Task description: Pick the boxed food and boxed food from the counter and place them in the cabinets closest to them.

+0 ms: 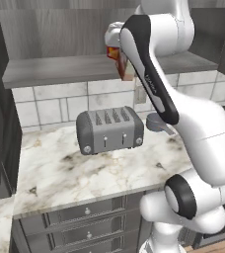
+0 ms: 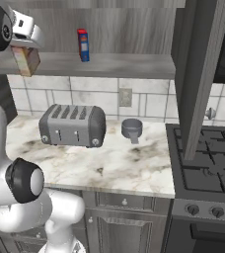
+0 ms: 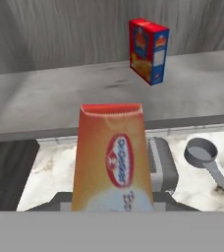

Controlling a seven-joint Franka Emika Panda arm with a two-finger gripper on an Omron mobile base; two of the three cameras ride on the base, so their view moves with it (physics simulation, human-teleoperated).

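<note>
1. The gripper (image 2: 26, 52) sits at the upper left of the right base frame, clamped on the tan-brown box (image 2: 25, 60). The box hangs at the front edge of the shelf board (image 2: 124, 64), not yet over it. In the hand view the same box fills the lower centre.
2. The red box (image 2: 83, 45) already stands upright on the shelf, upper centre of the right base frame and upper right of the hand view, well apart from the held box.
3. The desk (image 1: 80, 173) carries a toaster (image 1: 110, 130) and a grey measuring cup (image 2: 131, 129), both directly below the work zone.
4. Risk: box bottom looks about level with the shelf lip, so pushing forward could catch the edge and twist the box in the grip.
5. Risk: release too near the lip and it probably tips off onto the toaster.
6. Risk: drift right on insert could knock the red box over.
</note>
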